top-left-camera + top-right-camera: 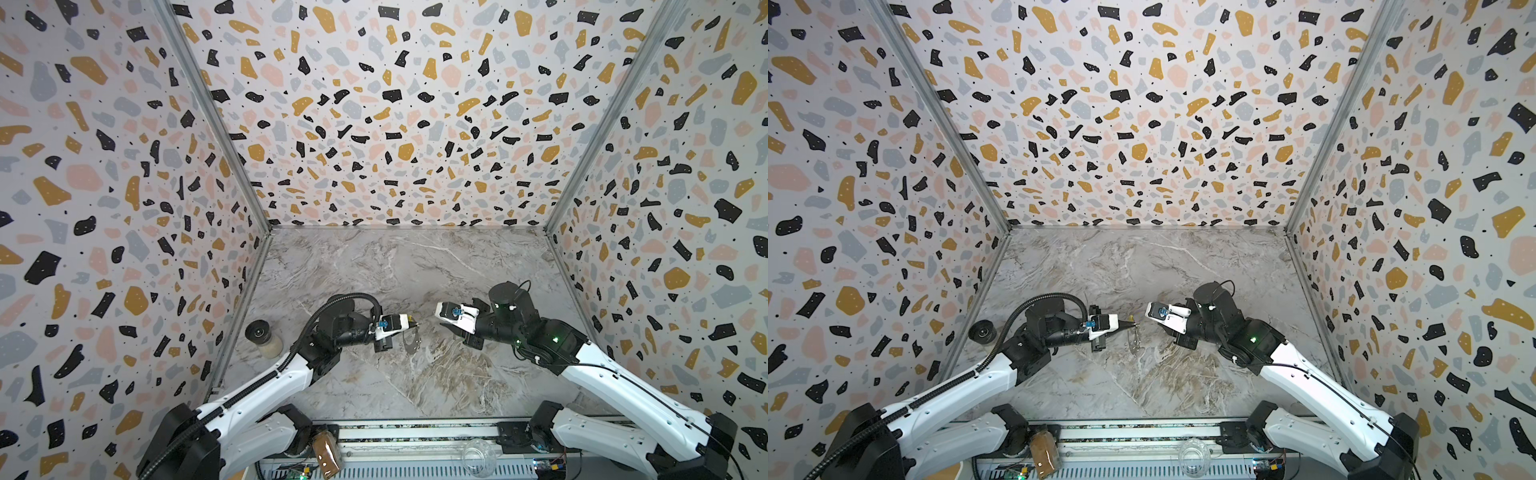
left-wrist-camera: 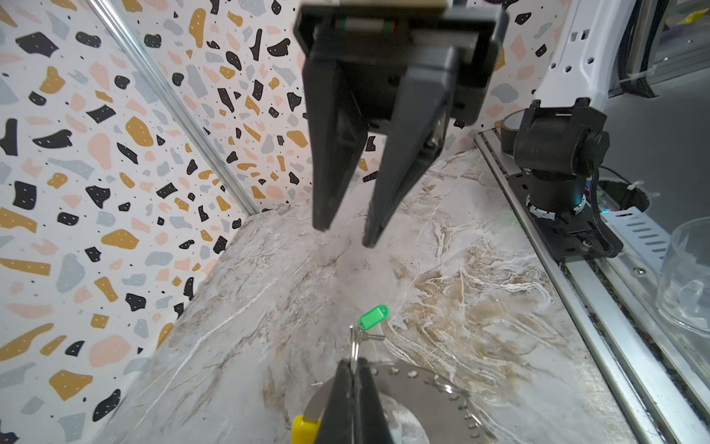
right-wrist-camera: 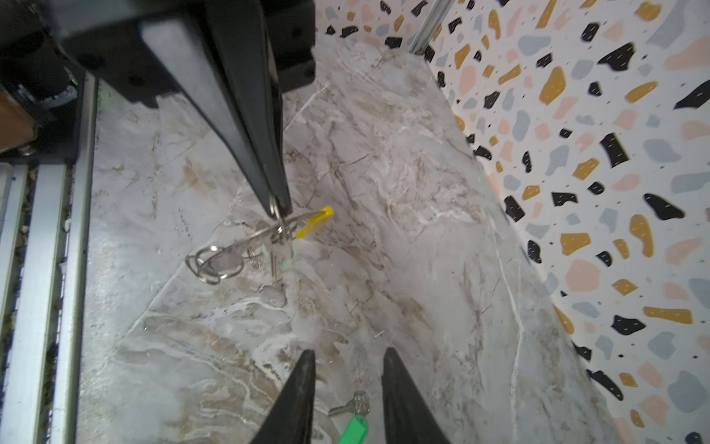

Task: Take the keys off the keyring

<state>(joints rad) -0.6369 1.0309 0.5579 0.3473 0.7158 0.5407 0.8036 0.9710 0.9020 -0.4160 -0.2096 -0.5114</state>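
left pincer [image 3: 278, 205] is clamped on the keyring [image 3: 251, 236], which hangs from its tips over the middle of the marble surface [image 3: 384, 192], with the yellow sleeve [image 3: 315, 222] just beside them. the pale-tagged key [image 3: 282, 250] dangles from the hoop. right pincer [image 3: 349, 351] stands parted and empty. the green-tagged key [image 3: 354, 424] lies on the surface between its fingers, apart from the keyring.

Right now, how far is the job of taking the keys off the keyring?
Done: the green-tagged key lies loose on the table, below the open right tool. In hand: the left tool is shut on the keyring. Left: the pale-tagged key hangs on it.
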